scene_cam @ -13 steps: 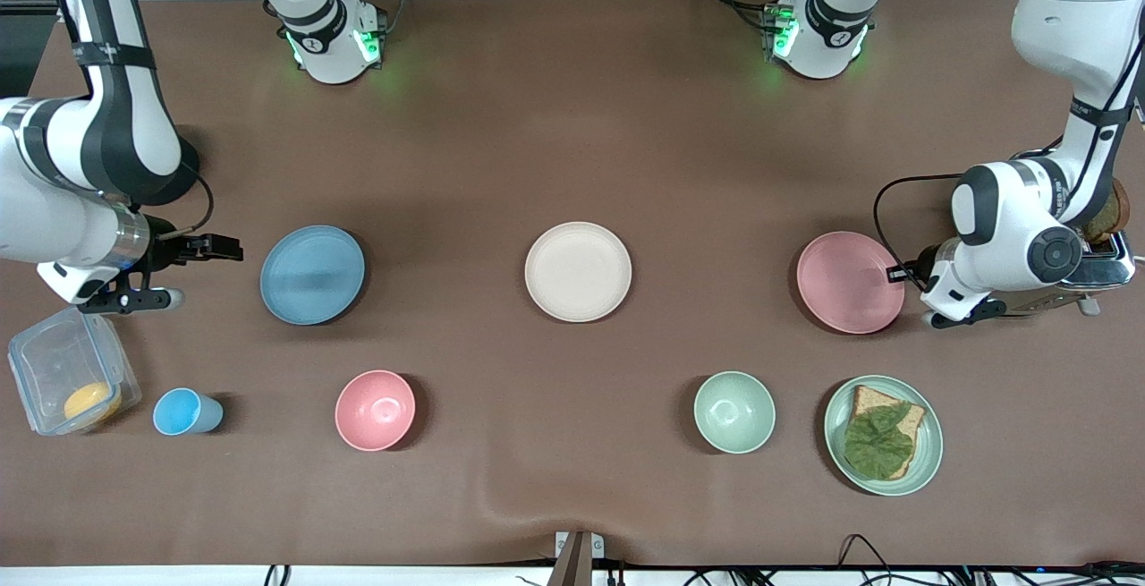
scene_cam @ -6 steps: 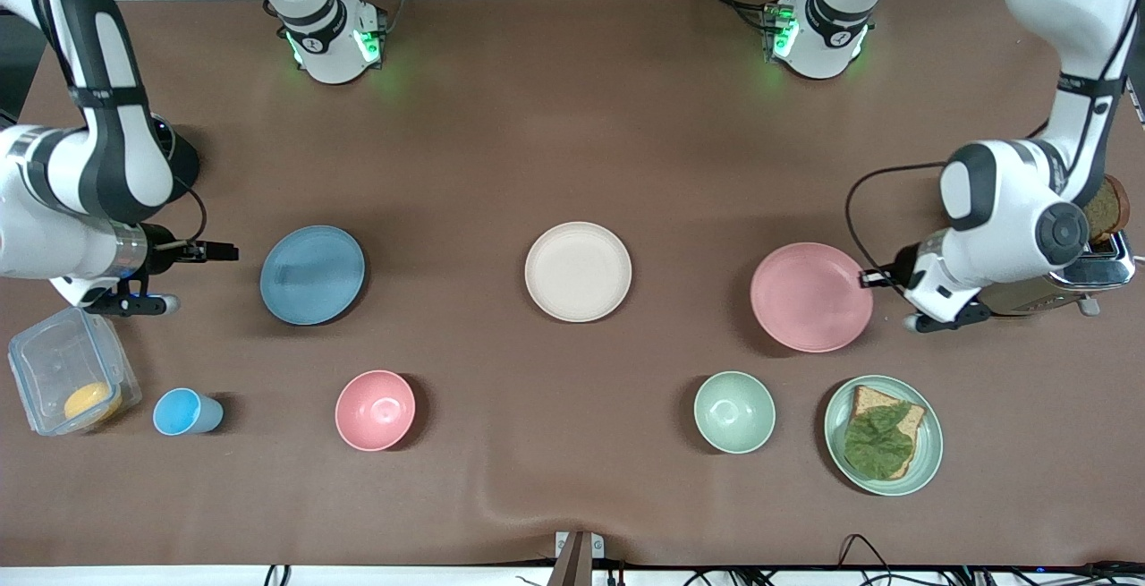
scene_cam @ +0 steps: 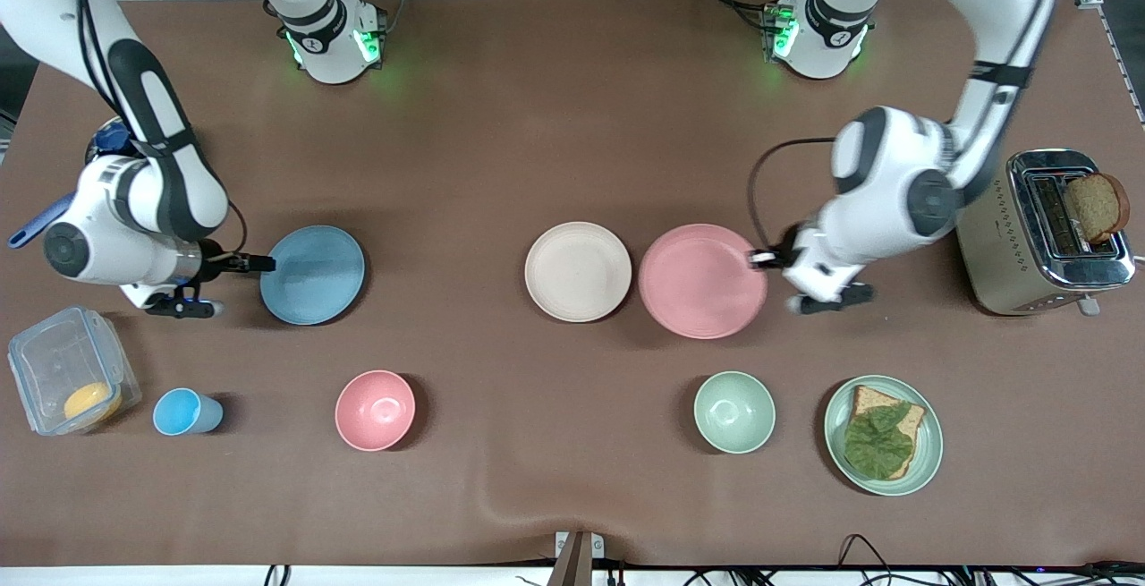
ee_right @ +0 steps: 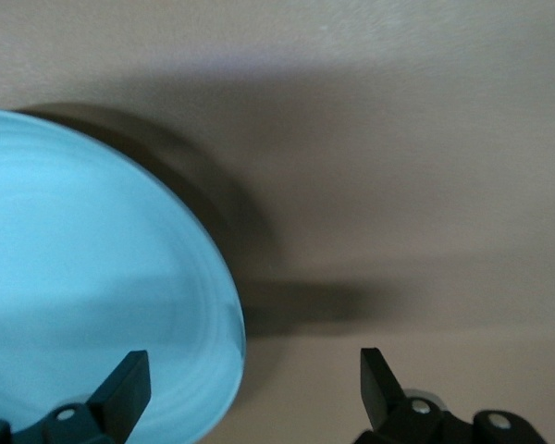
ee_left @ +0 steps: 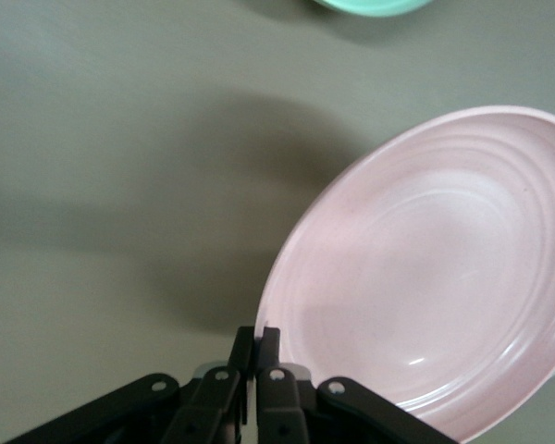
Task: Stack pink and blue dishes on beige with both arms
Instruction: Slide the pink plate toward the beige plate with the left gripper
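Observation:
The pale pink plate (scene_cam: pixel 702 281) hangs tilted above the table, just beside the beige plate (scene_cam: pixel 578 271) on the side toward the left arm's end. My left gripper (scene_cam: pixel 759 257) is shut on its rim. In the left wrist view the left gripper (ee_left: pixel 257 344) pinches the edge of the pink plate (ee_left: pixel 435 268). The light blue plate (scene_cam: pixel 313 275) lies flat toward the right arm's end. My right gripper (scene_cam: pixel 261 262) is open at its outer rim. In the right wrist view the right gripper (ee_right: pixel 250 381) straddles the rim of the blue plate (ee_right: pixel 83 305).
A toaster (scene_cam: pixel 1042 233) holding a bread slice (scene_cam: pixel 1096 201) stands at the left arm's end. Nearer the camera are a green plate (scene_cam: pixel 930 452) with bread and a leaf, a green bowl (scene_cam: pixel 734 411), a pink bowl (scene_cam: pixel 375 410), a blue cup (scene_cam: pixel 183 412) and a clear container (scene_cam: pixel 67 371).
The left arm has carried the pink plate from beside the toaster to just beside the beige plate. The right gripper has slid in to the blue plate's rim.

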Tool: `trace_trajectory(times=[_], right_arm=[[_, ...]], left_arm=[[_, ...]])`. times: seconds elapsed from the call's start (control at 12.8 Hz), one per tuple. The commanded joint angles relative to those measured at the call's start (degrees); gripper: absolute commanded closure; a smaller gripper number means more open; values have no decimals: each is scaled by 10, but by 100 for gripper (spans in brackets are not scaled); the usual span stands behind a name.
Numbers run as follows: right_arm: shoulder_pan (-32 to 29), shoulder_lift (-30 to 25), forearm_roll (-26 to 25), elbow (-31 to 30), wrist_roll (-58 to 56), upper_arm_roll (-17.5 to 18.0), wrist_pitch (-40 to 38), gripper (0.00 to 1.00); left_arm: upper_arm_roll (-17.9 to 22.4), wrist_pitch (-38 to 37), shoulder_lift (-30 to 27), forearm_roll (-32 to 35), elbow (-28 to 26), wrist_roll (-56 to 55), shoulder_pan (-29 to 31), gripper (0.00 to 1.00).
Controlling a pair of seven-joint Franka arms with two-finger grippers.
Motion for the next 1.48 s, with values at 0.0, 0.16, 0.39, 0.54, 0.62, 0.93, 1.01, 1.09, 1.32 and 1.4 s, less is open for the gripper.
trace_trajectory(times=[0.0,0.16,0.39,0.54,0.62,0.93,1.01,1.09,1.32,1.4], right_arm=[[-1,19,13,-15,-8,3,38,0],[1,19,13,-28,-9,4,58,43],[3,17,13,-27,-35,6,58,100],[4,12,13,-26,-36,9,54,100],[4,8,13,-26,-36,12,52,100],[17,-24,13,-25,-37,15,24,100],[22,-40,13,-22,-37,15,0,100],[23,-55,13,-21,-38,15,-14,100],[39,-91,8,-17,-38,15,-42,100],[42,-98,8,-8,-37,16,-58,100]], left_arm=[[3,-5,55,-6,62,-87,-57,100],[3,1,89,-6,80,-125,-89,100],[3,37,120,-7,80,-156,-130,100],[4,69,135,-6,80,-185,-156,100],[4,81,143,-6,80,-194,-164,100],[8,97,159,-5,77,-210,-181,100],[8,97,161,-5,75,-211,-182,100],[8,97,161,-4,74,-211,-182,100],[9,97,164,-4,74,-211,-182,100],[10,97,166,-4,77,-216,-181,64]])
